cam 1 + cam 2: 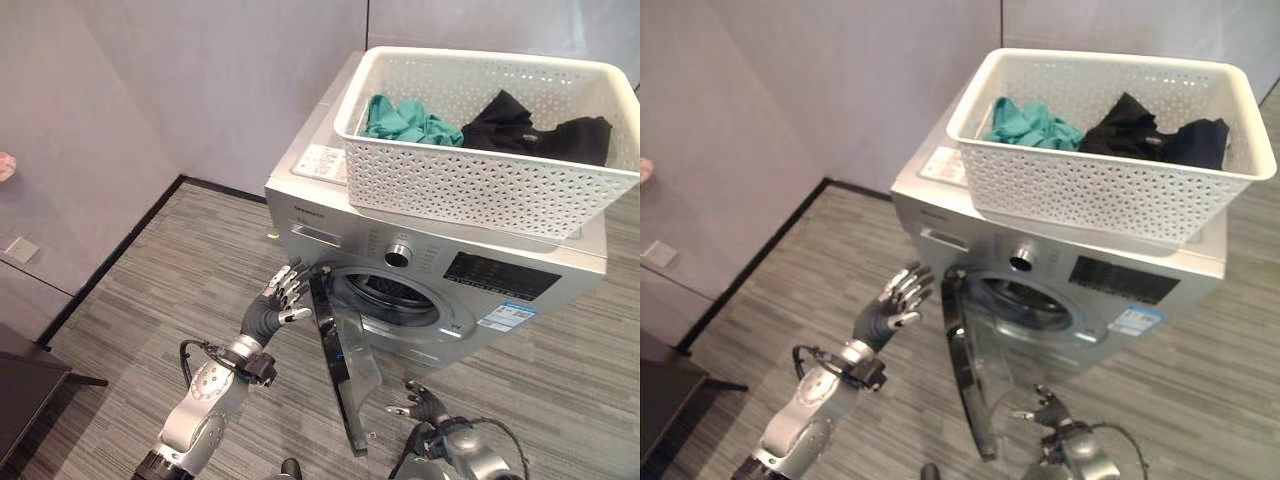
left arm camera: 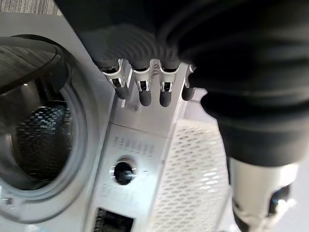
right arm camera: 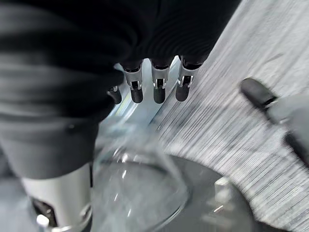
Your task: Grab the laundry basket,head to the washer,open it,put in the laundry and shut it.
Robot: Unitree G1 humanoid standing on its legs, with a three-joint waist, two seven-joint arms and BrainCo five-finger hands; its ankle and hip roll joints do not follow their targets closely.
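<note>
on top of the washer [image 1: 400,245] sat the white laundry basket [image 1: 480,185], pushed toward the front edge so its front wall hung a little past the lid. inside it the teal cloth [image 1: 410,120] lay at the left end and the black clothes [image 1: 535,130] at the right end, touching in the middle. so the laundry was all up there in the basket, none in the drum [image 2: 41,140] that i could see.

washer door [image 1: 335,365] was swung wide open, hinged on the left side of the opening, its glass bowl facing right. left hand [image 1: 283,293] was up just beside the top of the door edge, near the washer's front left corner, fingers [image 2: 140,87] straight-ish and spread, holding nothing. couldn't tell if it actually touched the door.

right hand [image 1: 425,405] was lower than the left, well above the floor [image 1: 150,300], just beside the door's bottom end, fingers loosely spread, nothing in it either.
</note>
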